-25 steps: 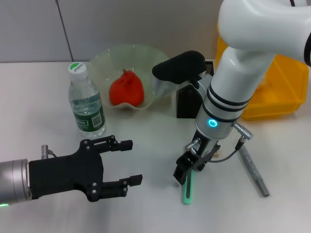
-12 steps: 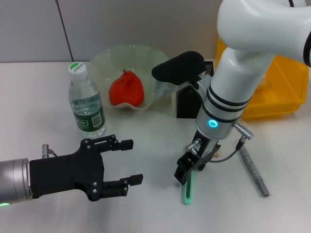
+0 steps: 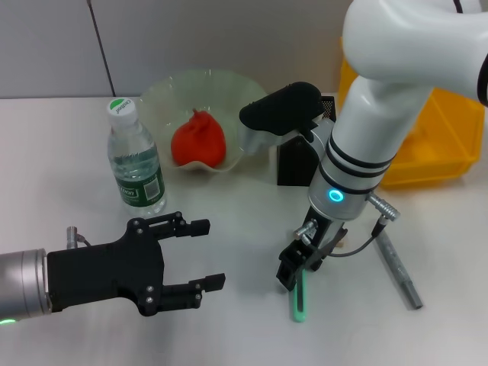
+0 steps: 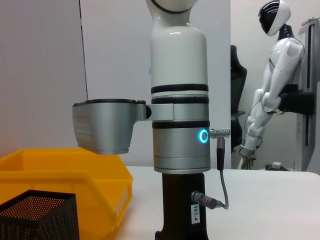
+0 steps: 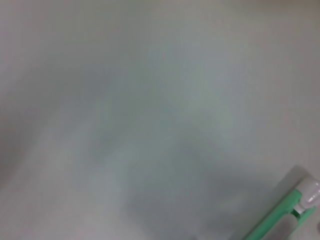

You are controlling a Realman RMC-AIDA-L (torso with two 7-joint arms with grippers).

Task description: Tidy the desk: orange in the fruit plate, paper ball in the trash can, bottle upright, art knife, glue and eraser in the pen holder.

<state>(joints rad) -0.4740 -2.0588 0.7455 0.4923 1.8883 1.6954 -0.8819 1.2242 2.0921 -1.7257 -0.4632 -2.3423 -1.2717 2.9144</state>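
Right gripper: pointing straight down at the table, its black fingers closing on the upper end of the green stick; a blue ring light is glowing on the wrist above.
Green stick: a slim, bright green bar, lying flat on the table and running toward the near edge; in the right wrist view it is showing a white collar near one end. Whether it is the art knife or the glue cannot be told.
Grey tool: a long grey metal-looking bar, lying on the table to the right of the gripper, apart from it.
Left gripper: hovering low at the near left, black fingers spread apart and holding nothing.
Bottle: clear, green-capped, green-labelled, standing upright beside the plate.
Fruit plate: pale translucent wavy bowl, holding the orange.
Orange: reddish-orange, sitting inside the plate.
Pen holder: black mesh box, standing behind the right arm; also visible in the left wrist view.
Yellow bin: sitting at the far right.
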